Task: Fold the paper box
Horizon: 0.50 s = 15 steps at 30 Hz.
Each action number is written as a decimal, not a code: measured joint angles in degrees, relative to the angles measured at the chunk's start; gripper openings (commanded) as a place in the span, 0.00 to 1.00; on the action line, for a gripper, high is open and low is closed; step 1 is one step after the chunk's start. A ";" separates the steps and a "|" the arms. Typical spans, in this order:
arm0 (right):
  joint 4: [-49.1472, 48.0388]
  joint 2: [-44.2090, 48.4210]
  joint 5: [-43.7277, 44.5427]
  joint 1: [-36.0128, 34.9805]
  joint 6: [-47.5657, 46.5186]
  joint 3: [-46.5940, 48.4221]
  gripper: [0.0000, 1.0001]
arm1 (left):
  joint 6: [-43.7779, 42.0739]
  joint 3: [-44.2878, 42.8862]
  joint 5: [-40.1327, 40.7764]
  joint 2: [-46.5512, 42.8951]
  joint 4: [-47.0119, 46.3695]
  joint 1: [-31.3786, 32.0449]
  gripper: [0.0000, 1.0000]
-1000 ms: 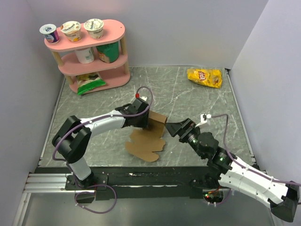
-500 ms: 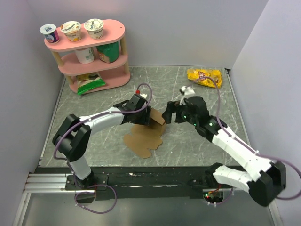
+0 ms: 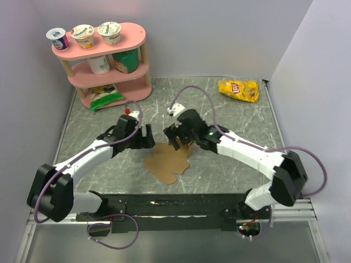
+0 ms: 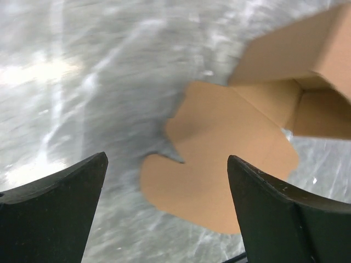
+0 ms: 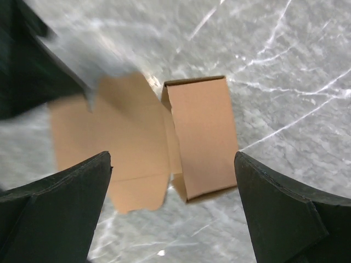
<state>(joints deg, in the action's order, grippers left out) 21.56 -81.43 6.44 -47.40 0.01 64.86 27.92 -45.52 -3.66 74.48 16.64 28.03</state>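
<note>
The paper box (image 3: pixel 167 163) is a brown cardboard sheet lying mid-table, with rounded flaps flat toward the front and one section folded up at its far right end. My left gripper (image 3: pixel 144 137) hovers just left of it, open, holding nothing. In the left wrist view the paper box (image 4: pixel 230 137) lies ahead of the left gripper (image 4: pixel 167 159). My right gripper (image 3: pixel 176 138) hangs open over the folded end. From the right wrist the paper box (image 5: pixel 200 129) shows below and between the wide fingers of the right gripper (image 5: pixel 173 158).
A pink shelf (image 3: pixel 131 68) with yogurt cups and a green bag stands at the back left. A yellow chip bag (image 3: pixel 238 90) lies at the back right. Grey walls close in the marble table (image 3: pixel 241 126) on three sides.
My left gripper opened, let go of the box's raised flap and drew back to the left. The right arm swung from the near right to above the box's folded end.
</note>
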 measured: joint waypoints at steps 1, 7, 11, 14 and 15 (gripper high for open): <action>0.02 -1.42 1.64 -0.76 -0.72 0.09 0.99 | 0.22 1.11 -0.52 -0.90 -0.17 -1.73 0.96; 0.50 -9.16 12.24 -4.20 -4.22 0.92 0.97 | 1.31 4.42 -3.34 -5.11 -1.42 -7.10 0.96; 0.39 -11.23 17.33 -4.48 -5.99 1.81 0.88 | 1.53 4.42 -4.57 -6.95 -2.75 -7.89 0.96; 0.26 -13.44 20.17 -4.48 -7.48 3.52 0.78 | 1.66 4.42 -5.60 -7.28 -3.23 -8.20 0.96; 0.11 -14.38 20.94 -4.48 -8.00 4.02 0.75 | 1.66 4.42 -5.73 -7.28 -3.26 -8.28 0.96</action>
<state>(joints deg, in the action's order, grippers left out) 21.67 -95.81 27.38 -51.88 -7.99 68.88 29.58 -41.10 -9.39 67.20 13.39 19.75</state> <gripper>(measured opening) 0.840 0.963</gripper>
